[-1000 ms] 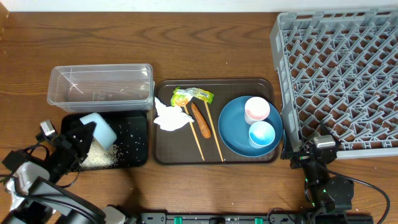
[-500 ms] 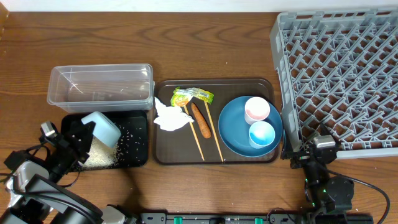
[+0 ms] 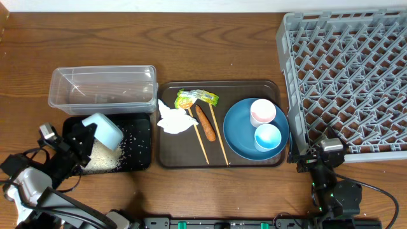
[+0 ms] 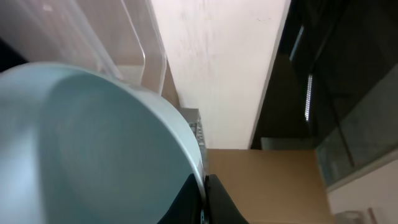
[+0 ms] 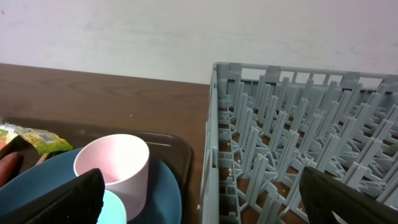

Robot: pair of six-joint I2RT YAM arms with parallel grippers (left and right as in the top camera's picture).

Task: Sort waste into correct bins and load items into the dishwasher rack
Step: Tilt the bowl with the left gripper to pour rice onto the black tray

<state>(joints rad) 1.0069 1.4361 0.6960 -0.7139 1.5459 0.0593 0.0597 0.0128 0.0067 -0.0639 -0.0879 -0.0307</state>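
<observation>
- We judged the task barely begun: only the rice [image 3: 105, 159] had reached a bin, heaped in the black tray [image 3: 142, 147] left of the brown tray [image 3: 181, 149].
- The left gripper [image 4: 203, 198] was clenched on the rim of the bowl [image 3: 105, 130], tipping it over that black tray.
- The tub [image 3: 102, 102], also left of the brown tray, looked empty. The rack [image 3: 346, 76] to its right held nothing.
- On the brown tray lay the napkin [image 3: 173, 119], wrapper [image 3: 194, 98], sausage [image 3: 205, 123] and chopsticks [image 3: 219, 137]. The plate [image 3: 238, 137] there carried the pink cup [image 3: 262, 112] and blue cup [image 3: 268, 137]. All of these were left to do.
- The right gripper [image 5: 202, 199] hung released by the brown tray's right corner.

left gripper [image 3: 88, 136], left of the brown tray [image 3: 184, 151], fingers [image 3: 81, 135] clamped on the pale blue bowl [image 3: 103, 130]; right gripper [image 3: 315, 147], at the tray's right end, spread wide, empty.
</observation>
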